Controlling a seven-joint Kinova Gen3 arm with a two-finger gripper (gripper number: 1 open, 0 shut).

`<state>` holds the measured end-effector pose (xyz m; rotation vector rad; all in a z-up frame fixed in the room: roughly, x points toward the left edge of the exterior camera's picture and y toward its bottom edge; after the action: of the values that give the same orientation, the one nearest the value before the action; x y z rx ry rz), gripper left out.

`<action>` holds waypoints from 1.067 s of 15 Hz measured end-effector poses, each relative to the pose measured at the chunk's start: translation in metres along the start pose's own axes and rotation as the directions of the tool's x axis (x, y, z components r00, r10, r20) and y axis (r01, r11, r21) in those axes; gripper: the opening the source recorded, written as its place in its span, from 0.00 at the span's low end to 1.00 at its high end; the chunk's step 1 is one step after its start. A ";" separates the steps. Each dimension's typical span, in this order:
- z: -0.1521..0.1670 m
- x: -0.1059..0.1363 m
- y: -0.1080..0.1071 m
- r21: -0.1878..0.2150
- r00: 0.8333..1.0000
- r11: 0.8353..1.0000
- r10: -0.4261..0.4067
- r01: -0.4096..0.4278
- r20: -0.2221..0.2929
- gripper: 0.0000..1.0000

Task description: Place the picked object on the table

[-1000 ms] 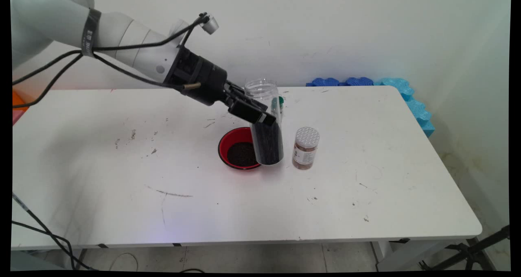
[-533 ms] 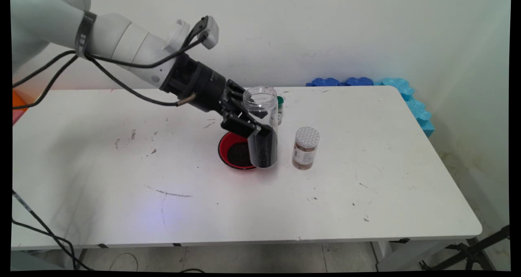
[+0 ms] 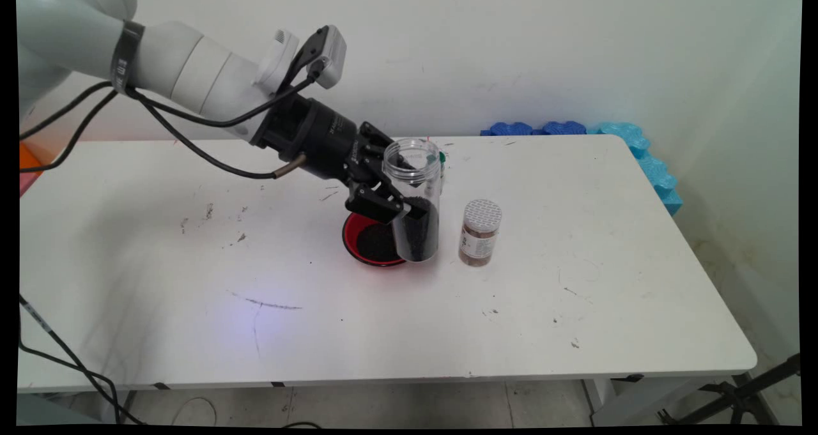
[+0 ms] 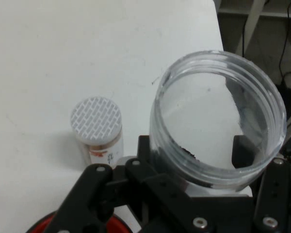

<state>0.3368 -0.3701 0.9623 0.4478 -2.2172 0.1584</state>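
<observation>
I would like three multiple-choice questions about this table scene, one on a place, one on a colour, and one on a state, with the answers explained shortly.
1. Where does the small jar with the white patterned lid stand in the main view?
A. right of the clear plastic jar
B. inside the bowl
C. at the table's left edge

2. What colour is the bowl holding dark grains?
A. blue
B. red
C. yellow

3. In what state is the clear plastic jar of dark grains?
A. lying on its side
B. closed with a lid
C. open on top, held by the gripper

Answers: 1 A, the small jar stands apart to the right of the clear jar. 2 B, its rim and wall are red. 3 C, the hand view shows its open mouth with the black gripper clamped round it.
</observation>
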 end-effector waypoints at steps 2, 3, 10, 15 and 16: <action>0.000 0.002 0.002 0.007 1.000 1.000 -0.001 0.001 -0.011 0.00; 0.000 0.002 0.003 0.009 1.000 1.000 -0.002 0.002 -0.014 0.00; 0.003 0.004 0.012 0.005 0.998 0.999 -0.033 0.033 -0.045 0.00; 0.016 -0.013 0.020 0.006 0.998 0.999 -0.042 0.042 -0.047 0.00; 0.019 -0.016 0.020 0.007 0.998 0.999 -0.041 0.042 -0.045 0.00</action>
<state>0.3247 -0.3519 0.9393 0.4897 -2.1624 0.1543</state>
